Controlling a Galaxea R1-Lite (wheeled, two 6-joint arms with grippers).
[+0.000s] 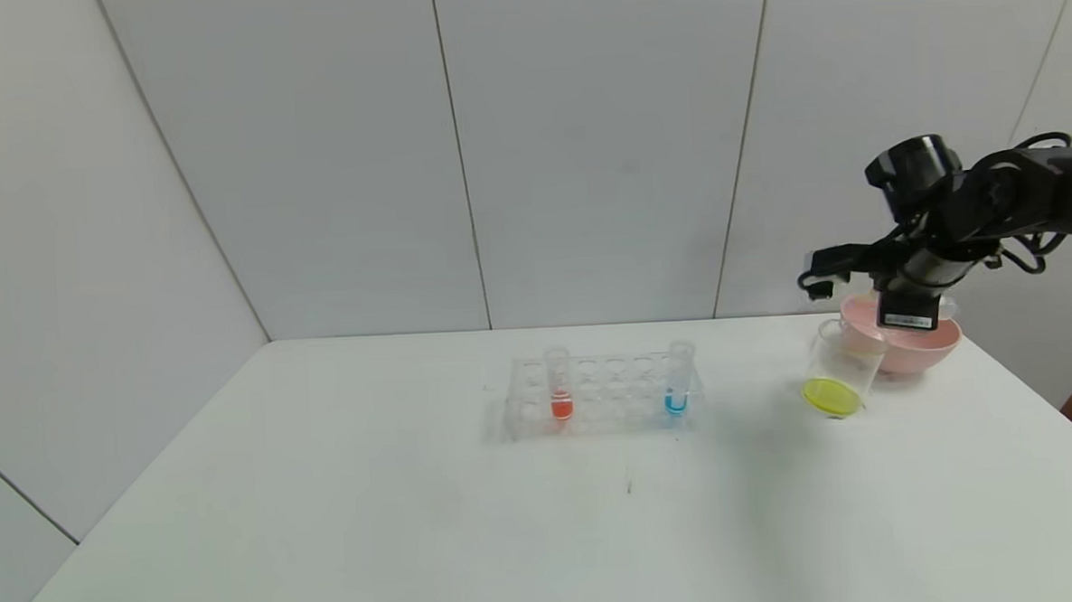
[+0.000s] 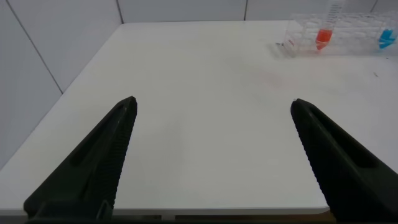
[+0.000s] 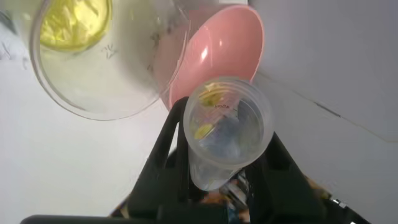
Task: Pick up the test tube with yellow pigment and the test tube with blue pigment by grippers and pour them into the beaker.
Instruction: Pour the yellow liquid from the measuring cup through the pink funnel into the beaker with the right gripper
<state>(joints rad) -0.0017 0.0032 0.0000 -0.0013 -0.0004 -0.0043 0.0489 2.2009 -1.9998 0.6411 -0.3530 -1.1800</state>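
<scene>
My right gripper [image 1: 903, 310] is shut on the test tube with yellow pigment [image 3: 227, 127] and holds it tipped above the beaker [image 1: 842, 367] and the bowl's near rim. The tube's open mouth faces the right wrist camera and only a few yellow drops cling inside. The beaker [image 3: 106, 62] holds a layer of yellow liquid at its bottom. The test tube with blue pigment [image 1: 677, 381] stands upright at the right end of the clear rack [image 1: 608, 393]; it also shows in the left wrist view [image 2: 387, 38]. My left gripper [image 2: 212, 102] is open and empty over the table's near left part, out of the head view.
A pink bowl [image 1: 918, 343] stands right behind the beaker, touching or nearly touching it, near the table's back right corner. An orange-red-bottomed tube [image 1: 560, 386] stands at the rack's left end. The white table [image 1: 419, 523] runs wide in front of the rack.
</scene>
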